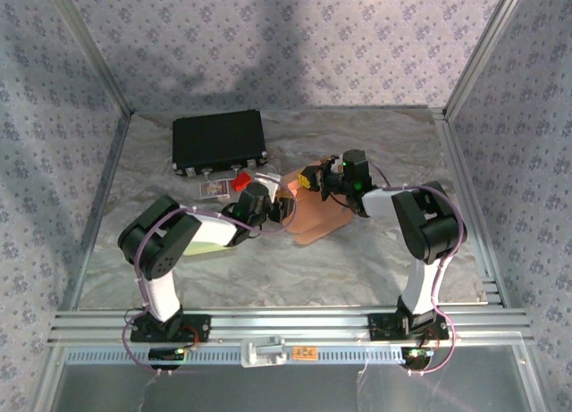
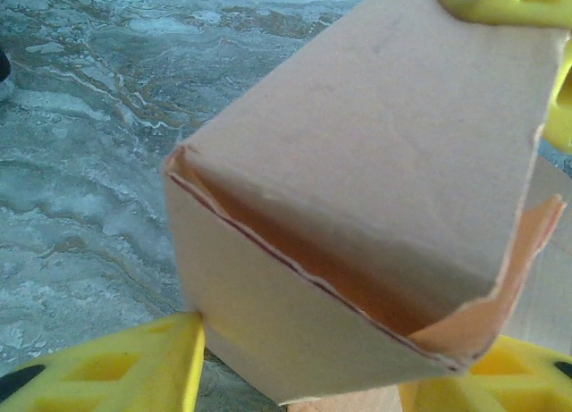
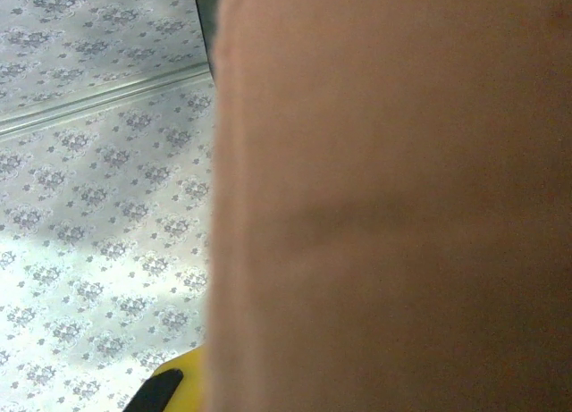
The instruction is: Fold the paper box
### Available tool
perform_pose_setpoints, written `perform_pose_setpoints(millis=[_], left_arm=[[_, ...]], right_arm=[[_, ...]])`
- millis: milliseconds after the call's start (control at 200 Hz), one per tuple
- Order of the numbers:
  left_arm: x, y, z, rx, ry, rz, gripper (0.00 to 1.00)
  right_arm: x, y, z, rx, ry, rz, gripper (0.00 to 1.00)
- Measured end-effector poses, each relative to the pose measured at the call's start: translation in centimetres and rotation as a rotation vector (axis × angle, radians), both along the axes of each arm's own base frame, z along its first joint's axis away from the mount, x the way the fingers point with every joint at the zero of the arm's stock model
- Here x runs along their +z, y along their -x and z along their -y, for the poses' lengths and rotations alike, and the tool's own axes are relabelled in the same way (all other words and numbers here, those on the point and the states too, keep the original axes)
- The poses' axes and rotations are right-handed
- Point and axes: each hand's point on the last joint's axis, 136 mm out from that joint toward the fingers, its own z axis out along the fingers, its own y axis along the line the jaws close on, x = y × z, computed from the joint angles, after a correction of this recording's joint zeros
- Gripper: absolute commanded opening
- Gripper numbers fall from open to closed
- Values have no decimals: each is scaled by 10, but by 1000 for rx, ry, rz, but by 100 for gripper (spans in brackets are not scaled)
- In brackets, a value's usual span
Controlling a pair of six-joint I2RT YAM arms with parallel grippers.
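In the top external view, the paper box (image 1: 320,217) is sitting near the middle of the table (image 1: 268,278), tan and partly formed, with both arms reaching in on it. The left gripper (image 1: 275,206) is meeting its left side and the right gripper (image 1: 315,181) is bearing on its far edge. A black case (image 1: 219,142) is lying behind and to the left, with a small card (image 1: 212,190) and a red piece (image 1: 239,181) just in front of it (both close to the left gripper). Bare table is lying open to the right of the box and in front of it, toward the arm bases.

In the left wrist view, the box (image 2: 357,162) is looming close and tilted. One long edge is gaping where two panels are not meeting, and a bent flap is curling at lower right. The left gripper's (image 2: 304,381) yellow fingers (image 2: 125,372) are standing apart on either side of the lower corner, the left one touching it. Whether they are pressing cannot be told. Another yellow finger (image 2: 509,1) is sitting on the box's top edge. The marbled table (image 2: 80,117) is lying open to the left.

In the right wrist view, a box panel (image 3: 393,206) is crowding the lens, its edge running straight down. A yellow fingertip (image 3: 174,385) is showing at its foot, and the right gripper is clenched on the cardboard. A patterned wall (image 3: 98,206) is standing to the left.
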Motion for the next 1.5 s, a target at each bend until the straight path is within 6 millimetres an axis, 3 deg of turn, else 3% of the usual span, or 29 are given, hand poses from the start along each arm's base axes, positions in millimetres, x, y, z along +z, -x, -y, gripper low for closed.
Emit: perform_pose_setpoints(millis=[440,720,1029,1304,1429,1499], left_arm=[[-3,-8,-2,34,-17,8,56],[-4,-15,-1,57,-32,8,41],[-3,-18,0,62,-48,-6,32],[0,-20,3,103,-84,-19,16],[1,-22,0,164,-118,-29,5],[4,-24,-2,203,-135,-35,3]], right_arm=[[-1,-1,0,-5,-3,-8,0],[0,-4,2,-23,-1,-1,0],[-1,-8,5,-44,3,6,0],[1,-13,7,-68,4,18,0],[0,-12,7,-72,8,10,21],[0,-4,6,-63,25,-10,28]])
